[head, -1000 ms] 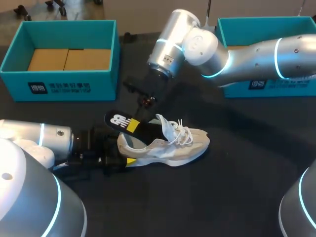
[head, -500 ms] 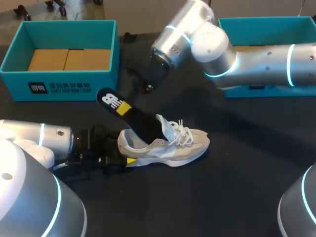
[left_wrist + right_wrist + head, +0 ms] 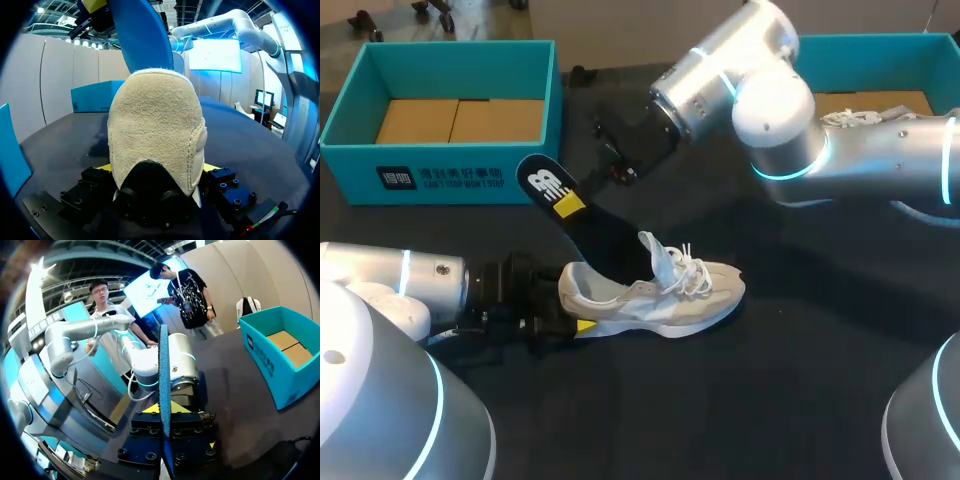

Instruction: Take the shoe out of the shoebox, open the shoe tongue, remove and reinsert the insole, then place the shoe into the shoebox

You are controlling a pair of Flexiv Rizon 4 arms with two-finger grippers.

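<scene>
Sneaker (image 3: 660, 298) on bench (image 3: 800, 400), heel clamped in L jaws, R jaws pinching black insole (image 3: 590, 225) w/ lower end in sneaker's opening.

We see the shoe (image 3: 660, 297) in pale beige with a white side panel and white laces; its heel is a fuzzy beige in the left wrist view. The insole (image 3: 590, 228) is black on top with a white logo, and blue underneath. The left shoebox (image 3: 440, 175) is teal with black print, and the right shoebox (image 3: 850, 45) is teal too — both brown inside. The table (image 3: 800, 380) is black. Our left arm (image 3: 390, 275) and right arm (image 3: 880, 165) are silver with glowing cyan rings. The left gripper (image 3: 156, 172) and right gripper (image 3: 169, 409) are black with yellow tips.
</scene>
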